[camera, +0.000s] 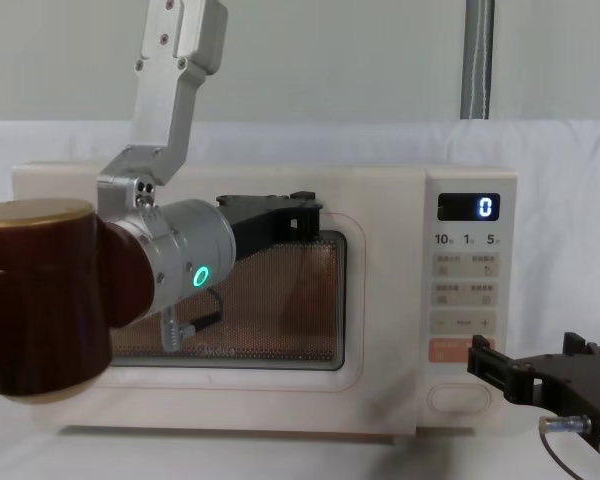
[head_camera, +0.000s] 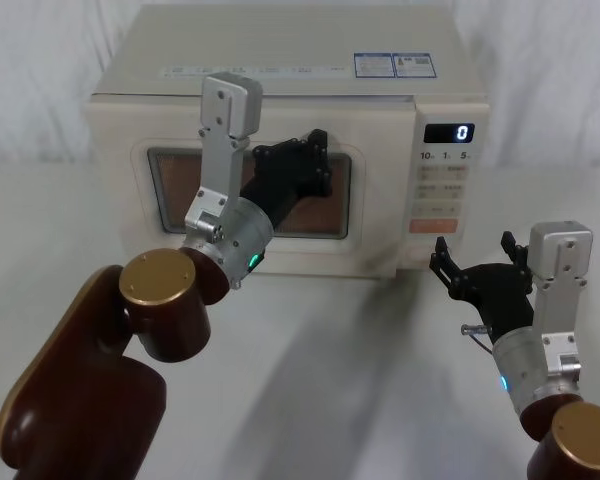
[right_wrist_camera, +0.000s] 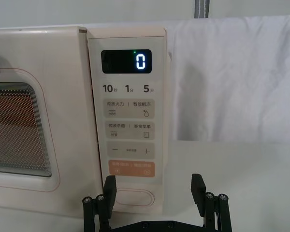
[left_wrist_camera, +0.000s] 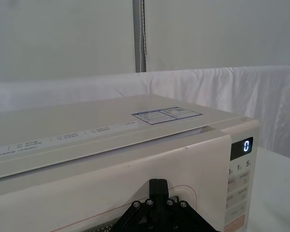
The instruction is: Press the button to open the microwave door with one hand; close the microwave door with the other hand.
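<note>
Head view: the left gripper (head_camera: 315, 165), green ring light, fingers together and holding nothing, rests against the slightly ajar microwave door (head_camera: 250, 195). The right gripper (head_camera: 475, 262), blue light, jaws spread and empty, hovers just before the control panel (head_camera: 443, 185).

Right wrist view: the smooth cream pill-shaped button (right_wrist_camera: 133, 197) lies between its fingertips (right_wrist_camera: 198, 186).

Chest view: the door's glass is mesh-textured.

Open tabletop (head_camera: 310, 400) lies between the two arms, free passage up to the microwave door (camera: 80, 350), which stands slightly ajar. Left gripper (head_camera: 315, 160) sits right at the door's glass, seemingly touching it, blocking the window's upper right part. Right gripper (right_wrist_camera: 154, 193), fingers spread, hangs just before the button (right_wrist_camera: 134, 198) with bare table to its outer side; the gap between cannot be judged.
</note>
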